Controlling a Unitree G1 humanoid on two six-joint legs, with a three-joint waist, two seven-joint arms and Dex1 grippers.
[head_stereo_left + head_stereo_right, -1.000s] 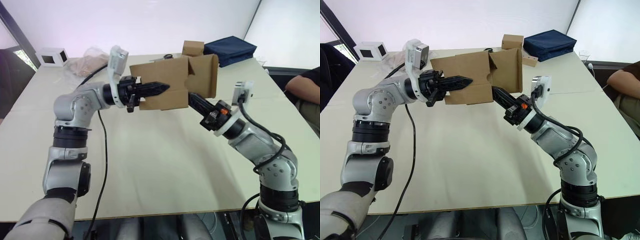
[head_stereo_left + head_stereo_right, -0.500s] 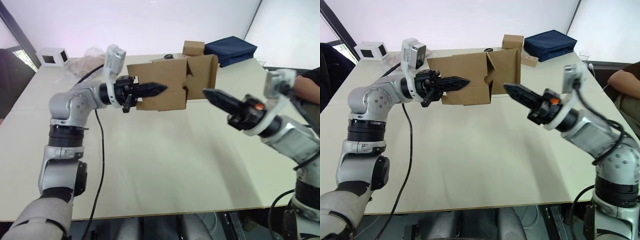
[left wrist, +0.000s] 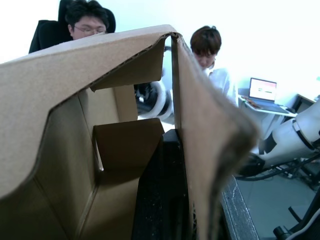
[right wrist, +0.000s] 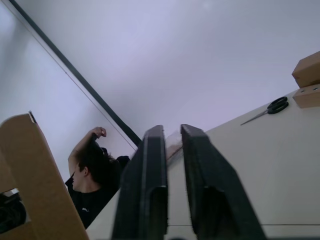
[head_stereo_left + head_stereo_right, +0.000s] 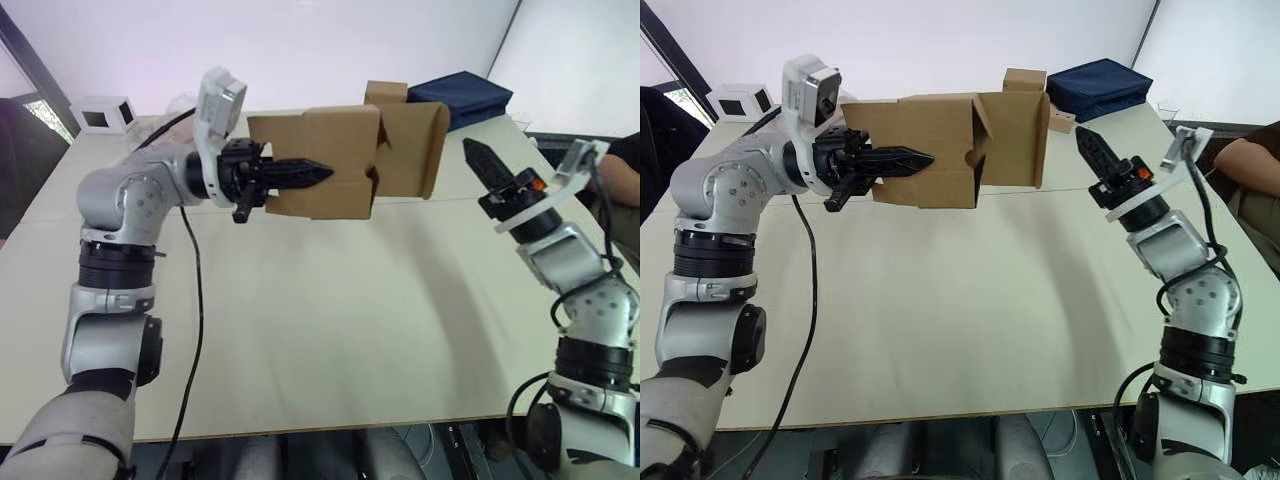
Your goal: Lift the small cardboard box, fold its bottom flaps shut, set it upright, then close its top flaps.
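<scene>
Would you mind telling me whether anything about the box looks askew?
Yes. The small brown cardboard box hangs tipped on its side above the pale table, clamped by the left hand alone, with one end's flaps splayed open. The right hand is apart from it.

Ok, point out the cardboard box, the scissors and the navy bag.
Box (image 5: 330, 150), left eye view, front wall.
Scissors (image 4: 276, 105), right wrist view, handles.
Bag (image 5: 1105, 85), right eye view, top face.
</scene>
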